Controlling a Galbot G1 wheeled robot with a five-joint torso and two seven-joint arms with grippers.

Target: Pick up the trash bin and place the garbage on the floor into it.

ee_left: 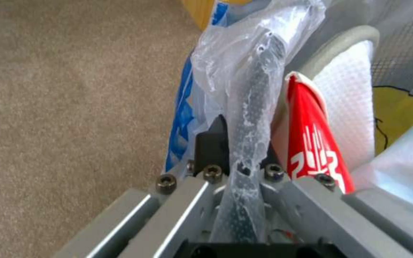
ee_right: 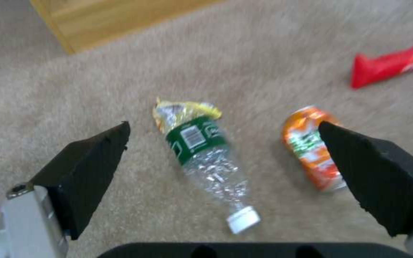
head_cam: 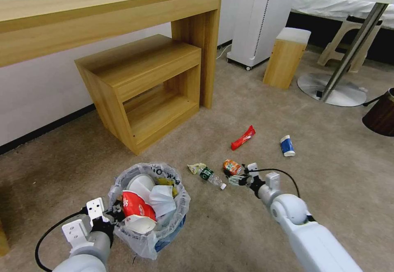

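Our right gripper (ee_right: 223,157) hangs with fingers spread wide over the crushed bottle (ee_right: 206,157) on the carpet (head_cam: 287,181), the orange can (ee_right: 312,147) partly behind one pad. Beyond the bottle lie a red wrapper (head_cam: 243,137) and cup (head_cam: 287,145). Our left gripper (ee_left: 237,168) is clamped on the bin (head_cam: 150,206) rim, its tips buried in the liner.
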